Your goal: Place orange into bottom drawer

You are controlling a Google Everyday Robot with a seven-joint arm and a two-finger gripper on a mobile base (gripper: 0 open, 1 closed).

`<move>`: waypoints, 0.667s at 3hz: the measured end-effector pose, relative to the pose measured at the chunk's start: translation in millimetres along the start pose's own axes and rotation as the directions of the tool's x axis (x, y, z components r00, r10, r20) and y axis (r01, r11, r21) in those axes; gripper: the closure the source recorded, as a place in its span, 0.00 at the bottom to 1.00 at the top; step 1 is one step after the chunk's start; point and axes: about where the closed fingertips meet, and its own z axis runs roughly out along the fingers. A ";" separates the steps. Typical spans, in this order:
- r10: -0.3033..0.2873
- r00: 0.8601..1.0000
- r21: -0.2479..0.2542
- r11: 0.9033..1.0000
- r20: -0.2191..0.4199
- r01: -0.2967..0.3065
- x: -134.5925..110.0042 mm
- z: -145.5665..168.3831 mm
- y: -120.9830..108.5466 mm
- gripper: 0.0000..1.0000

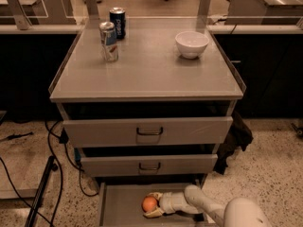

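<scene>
Within the bottom drawer, orange seemingly inside open gripper

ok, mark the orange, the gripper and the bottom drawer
orange (149, 204): camera view, middle of the fruit.
gripper (149, 205): camera view, in the drawer, midway between fingertips at the orange.
bottom drawer (122, 207): camera view, bare floor beside the orange.

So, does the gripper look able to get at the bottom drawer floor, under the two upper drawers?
Probably yes: the bottom drawer is pulled out past the middle drawer above, and the gripper sits inside it, open around the orange.
</scene>
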 end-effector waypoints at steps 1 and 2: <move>0.000 1.000 0.000 1.000 0.000 0.000 0.0 0.1 0.1 0.00; 0.000 1.000 0.000 1.000 0.000 0.000 0.0 0.1 0.1 0.00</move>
